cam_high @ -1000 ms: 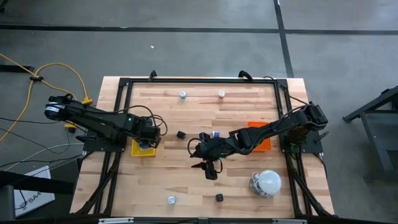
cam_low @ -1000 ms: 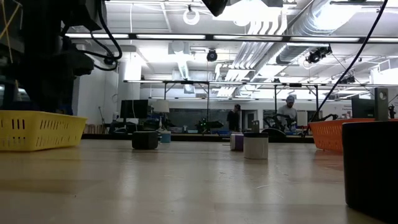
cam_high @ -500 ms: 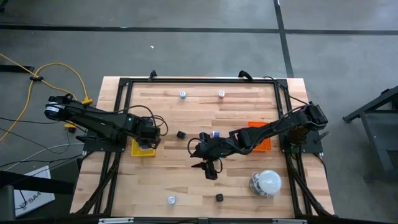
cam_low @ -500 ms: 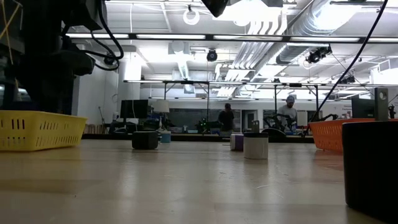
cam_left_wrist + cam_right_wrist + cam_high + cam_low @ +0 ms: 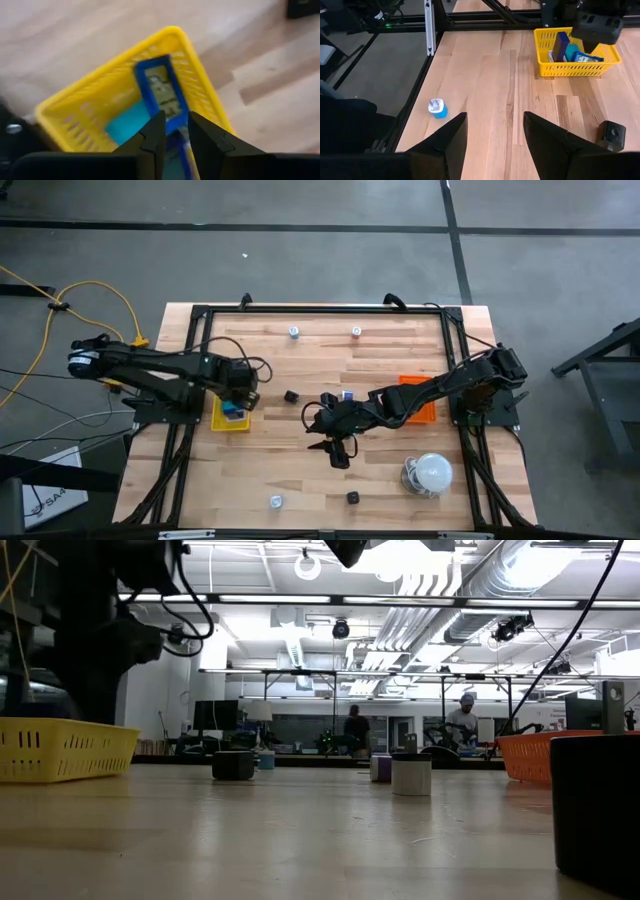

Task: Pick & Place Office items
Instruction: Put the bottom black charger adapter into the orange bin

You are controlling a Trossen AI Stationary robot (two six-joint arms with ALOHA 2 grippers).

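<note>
My left gripper [image 5: 175, 132] hangs part open above the yellow tray [image 5: 231, 418], pointing down, with nothing between its fingers. Small blue, teal and purple packs lie in that tray [image 5: 100, 95]. My right gripper [image 5: 336, 448] hovers open over the table's middle, also holding nothing. Loose office items rest on the wood. A black block [image 5: 291, 395] and a blue-purple piece [image 5: 347, 395] lie near the middle. Two white-silver bits [image 5: 293, 332] [image 5: 356, 332] sit at the far edge. Another bit [image 5: 438, 107] and a black block [image 5: 352, 497] sit near the front.
An orange tray [image 5: 422, 408] sits under the right arm. A large white dome [image 5: 432, 473] with a coiled cable stands at the near right. A black frame rail [image 5: 320, 308] runs round the table. People stand in the room far behind.
My left gripper has swung a little toward the table's far edge, staying above the yellow tray. A person in the background has walked toward the left.
</note>
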